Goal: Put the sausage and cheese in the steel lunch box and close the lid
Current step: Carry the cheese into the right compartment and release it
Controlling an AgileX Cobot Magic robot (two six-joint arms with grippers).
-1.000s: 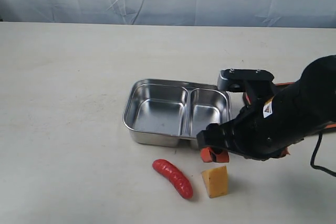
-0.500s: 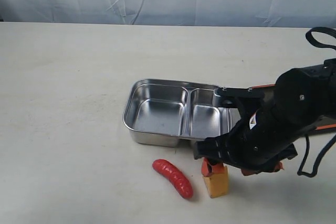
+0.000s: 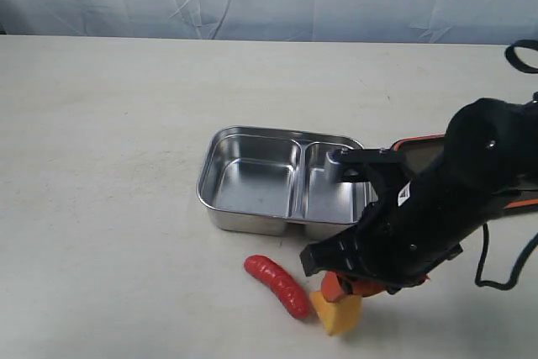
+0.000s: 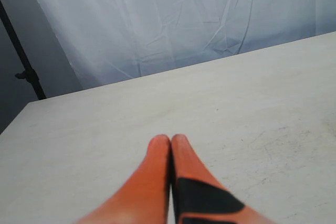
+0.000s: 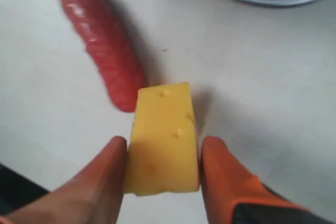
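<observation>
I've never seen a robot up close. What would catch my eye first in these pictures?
Probably the yellow cheese wedge, pinched between the two orange fingers of the black right arm, low in the exterior view. Right beside it lies a glossy red sausage. Just behind both sits a shiny steel lunch box, open, with both compartments empty.

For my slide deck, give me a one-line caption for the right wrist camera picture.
Right gripper closed on the cheese, with the sausage lying close by on the table.
</observation>
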